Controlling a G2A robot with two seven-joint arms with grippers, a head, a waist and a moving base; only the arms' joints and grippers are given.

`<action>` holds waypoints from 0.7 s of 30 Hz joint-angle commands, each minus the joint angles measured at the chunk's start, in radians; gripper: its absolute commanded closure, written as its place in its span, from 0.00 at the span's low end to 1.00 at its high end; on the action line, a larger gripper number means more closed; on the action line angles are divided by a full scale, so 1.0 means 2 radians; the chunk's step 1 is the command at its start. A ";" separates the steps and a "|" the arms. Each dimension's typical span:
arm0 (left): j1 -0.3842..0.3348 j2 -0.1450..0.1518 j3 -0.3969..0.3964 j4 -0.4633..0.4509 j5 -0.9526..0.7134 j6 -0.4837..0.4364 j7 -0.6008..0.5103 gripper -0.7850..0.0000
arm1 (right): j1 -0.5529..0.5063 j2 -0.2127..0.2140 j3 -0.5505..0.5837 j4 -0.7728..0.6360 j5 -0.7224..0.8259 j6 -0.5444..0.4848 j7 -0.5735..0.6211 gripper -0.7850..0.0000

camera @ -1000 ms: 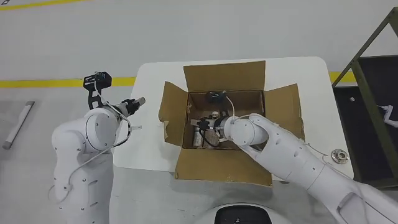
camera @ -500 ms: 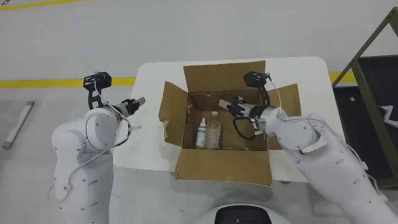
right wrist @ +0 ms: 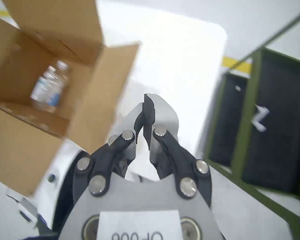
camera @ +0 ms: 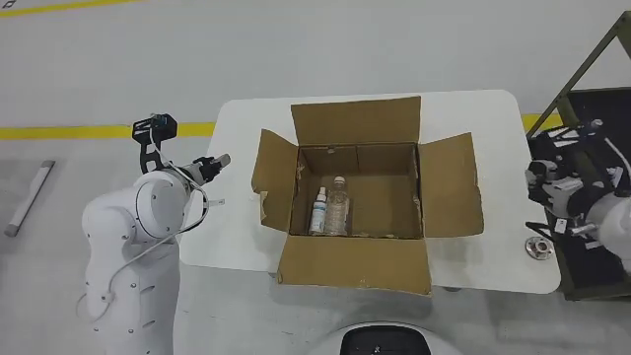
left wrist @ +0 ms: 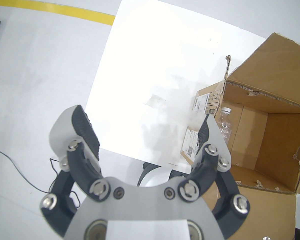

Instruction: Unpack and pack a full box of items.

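1. The left hand [left wrist: 142, 116] hangs near the left edge of the worktop [left wrist: 145, 58], its fingers spread wide with nothing between them.
2. The right hand [right wrist: 145, 111] has its pads pressed together on nothing. It is off the worktop's right side, beside a green rack [right wrist: 250, 116].
3. Between the two hands, the cardboard box [camera: 355, 120] sits on the worktop with all four flaps folded outward.
4. Inside the box, toward its left wall, a clear bottle [camera: 338, 207] and a smaller blue-labelled bottle [camera: 317, 213] rest side by side.

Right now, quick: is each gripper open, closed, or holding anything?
Left gripper: open, empty.
Right gripper: shut, nothing visible between its fingers.
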 commanded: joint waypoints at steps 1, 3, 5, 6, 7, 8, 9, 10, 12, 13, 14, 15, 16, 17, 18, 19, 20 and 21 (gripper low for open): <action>0.000 0.000 0.000 0.000 0.000 0.000 0.000 0.00 | -0.025 0.003 0.024 -0.001 0.009 -0.026 0.067 1.00; 0.000 0.000 0.000 0.000 0.000 0.000 0.000 0.00 | -0.059 0.007 0.042 0.010 0.001 -0.043 0.067 1.00; 0.000 0.000 0.000 0.000 0.000 0.000 0.000 0.00 | -0.091 0.009 0.053 0.015 0.004 -0.043 0.067 1.00; 0.000 0.000 0.000 0.000 0.000 0.000 0.000 0.00 | -0.103 0.009 0.057 0.019 0.022 -0.034 0.067 1.00; 0.000 0.000 0.000 0.000 0.000 0.000 0.000 0.00 | -0.111 0.009 0.061 0.022 0.031 -0.025 0.067 1.00; 0.000 0.000 0.000 0.000 0.000 0.000 0.000 0.00 | -0.111 0.009 0.061 0.022 0.031 -0.025 0.067 1.00; 0.000 0.000 0.000 0.000 0.000 0.000 0.000 0.00 | -0.111 0.009 0.061 0.022 0.031 -0.025 0.067 1.00; 0.000 0.000 0.000 0.000 0.000 0.000 0.000 0.00 | -0.111 0.009 0.061 0.022 0.031 -0.025 0.067 1.00; 0.000 0.000 0.000 0.000 0.000 0.000 0.000 0.00 | -0.111 0.009 0.061 0.022 0.031 -0.025 0.067 1.00; 0.000 0.000 0.000 0.000 0.000 0.000 0.000 0.00 | -0.111 0.009 0.061 0.022 0.031 -0.025 0.067 1.00; 0.000 0.000 0.000 0.000 0.000 0.000 0.000 0.00 | -0.111 0.009 0.061 0.022 0.031 -0.025 0.067 1.00; 0.000 0.000 0.000 0.000 0.000 0.000 0.000 0.00 | -0.111 0.009 0.061 0.022 0.031 -0.025 0.067 1.00; 0.000 0.000 0.000 0.000 0.000 0.000 0.000 0.00 | -0.111 0.009 0.061 0.022 0.031 -0.025 0.067 1.00; 0.000 0.000 0.000 0.000 0.000 0.000 0.000 0.00 | -0.112 0.009 0.060 0.022 0.032 -0.026 0.063 1.00; 0.000 0.000 0.000 0.000 0.000 0.000 0.000 0.00 | -0.118 0.009 0.050 0.025 0.030 -0.030 0.053 1.00; 0.000 0.000 0.000 0.000 0.000 0.000 0.000 0.00 | -0.122 0.008 0.041 0.028 0.023 -0.031 0.042 1.00; 0.000 0.000 0.000 0.000 0.000 0.000 0.000 0.00 | -0.124 0.008 0.032 0.034 0.016 -0.029 0.031 1.00; 0.000 0.000 0.000 0.000 0.000 0.000 0.000 0.00 | -0.124 0.008 0.026 0.044 0.011 -0.026 0.021 1.00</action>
